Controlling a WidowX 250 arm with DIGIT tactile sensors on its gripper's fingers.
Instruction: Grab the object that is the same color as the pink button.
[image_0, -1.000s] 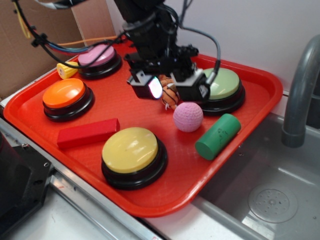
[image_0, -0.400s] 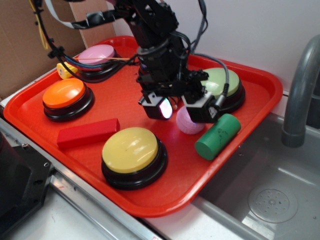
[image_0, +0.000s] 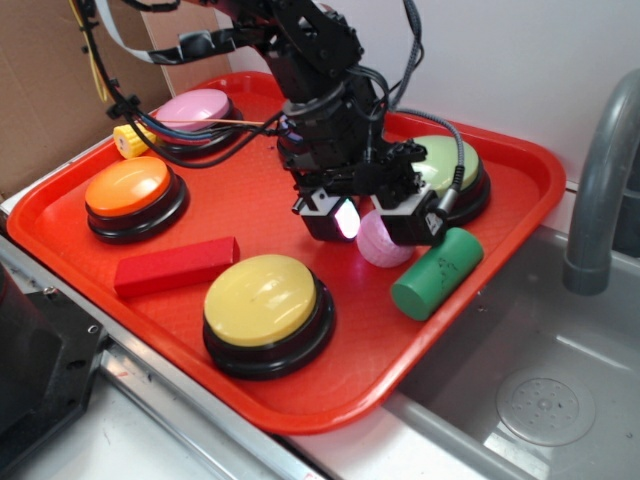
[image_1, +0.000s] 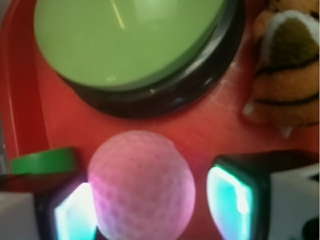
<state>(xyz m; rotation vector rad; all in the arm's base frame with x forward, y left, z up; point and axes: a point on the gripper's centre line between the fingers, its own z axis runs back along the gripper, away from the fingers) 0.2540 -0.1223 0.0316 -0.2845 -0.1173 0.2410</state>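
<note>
Between the spread fingers of the gripper (image_1: 152, 205), on the red tray (image_0: 250, 205) just beside the green cylinder (image_0: 436, 273), sits the pink ball (image_1: 142, 185), nearer the finger at the view's left and not yet clamped, so closing looks sufficient

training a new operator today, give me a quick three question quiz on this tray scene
1. True or false: the claw has its two pads on either side of the pink ball.
2. Which button sits nearest the pink ball? A) the orange button B) the green button C) the pink button
3. What lies just right of the ball in the exterior view?

Key
1. True; the pads flank it, though it is unclear whether they are pressing it.
2. B
3. The green cylinder.
</note>
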